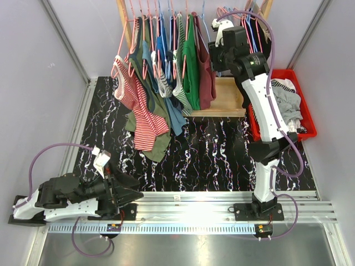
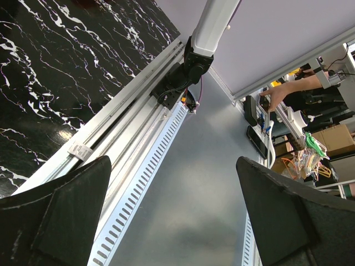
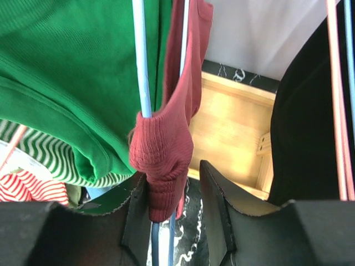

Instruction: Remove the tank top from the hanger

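The right hand (image 3: 173,180) straddles the strap of the maroon tank top (image 3: 166,149), bunched on its blue hanger (image 3: 142,66) on the far rack (image 1: 125,25), jaws part-open, not pinching. Closing could trap the hanger wire too, dragging both off. The left hand (image 2: 172,205) gapes, idle.

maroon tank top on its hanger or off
On. The maroon tank top has a strap bunched around the blue hanger, between the fingers of the right tool.
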Robot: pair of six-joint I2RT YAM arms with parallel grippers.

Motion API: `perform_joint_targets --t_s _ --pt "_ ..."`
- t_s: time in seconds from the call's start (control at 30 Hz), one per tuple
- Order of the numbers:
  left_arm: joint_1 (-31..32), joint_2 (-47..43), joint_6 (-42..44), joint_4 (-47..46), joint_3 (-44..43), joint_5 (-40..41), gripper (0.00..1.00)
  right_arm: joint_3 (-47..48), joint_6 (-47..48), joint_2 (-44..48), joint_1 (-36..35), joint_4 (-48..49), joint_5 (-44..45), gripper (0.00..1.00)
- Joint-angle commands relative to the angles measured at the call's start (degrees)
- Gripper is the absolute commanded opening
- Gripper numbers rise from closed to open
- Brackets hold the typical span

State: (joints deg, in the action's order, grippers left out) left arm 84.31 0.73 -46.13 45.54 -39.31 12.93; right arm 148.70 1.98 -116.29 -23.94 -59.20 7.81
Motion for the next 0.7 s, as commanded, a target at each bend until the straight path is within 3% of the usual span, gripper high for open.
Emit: perform_joint_targets --t_s 0.0,0.2,0.33,0.37,0.5,0.67 --pt "0.24 -5.65 -0.1 -1.24 -0.68 1.31 0.99 2.12 1.71 -0.87 0.21 -1.27 -0.17 0.44" --pt "0.24 -5.48 -0.01 -1.24 -0.94 1.4 0.99 1.33 2.51 -1.39 0.21 -1.09 0.8 0.43" --pt "0.24 -5.3 0.16 -1.07 -1.29 1.4 0.99 1.5 2.59 -1.92 0.21 -0.92 0.8 0.32" --pt "0.24 -5.39 0.16 -1.07 -1.38 1.4 0.99 1.59 2.51 -2.1 0.13 -0.74 0.89 0.21" --pt "0.32 -5.48 -0.01 -0.98 -1.47 1.31 0.99 2.2 1.72 -1.84 0.39 -0.13 0.71 0.0" --pt "0.24 -5.48 0.07 -0.98 -1.56 1.31 0.99 2.38 -1.62 0.53 2.4 2.06 -2.45 0.0"
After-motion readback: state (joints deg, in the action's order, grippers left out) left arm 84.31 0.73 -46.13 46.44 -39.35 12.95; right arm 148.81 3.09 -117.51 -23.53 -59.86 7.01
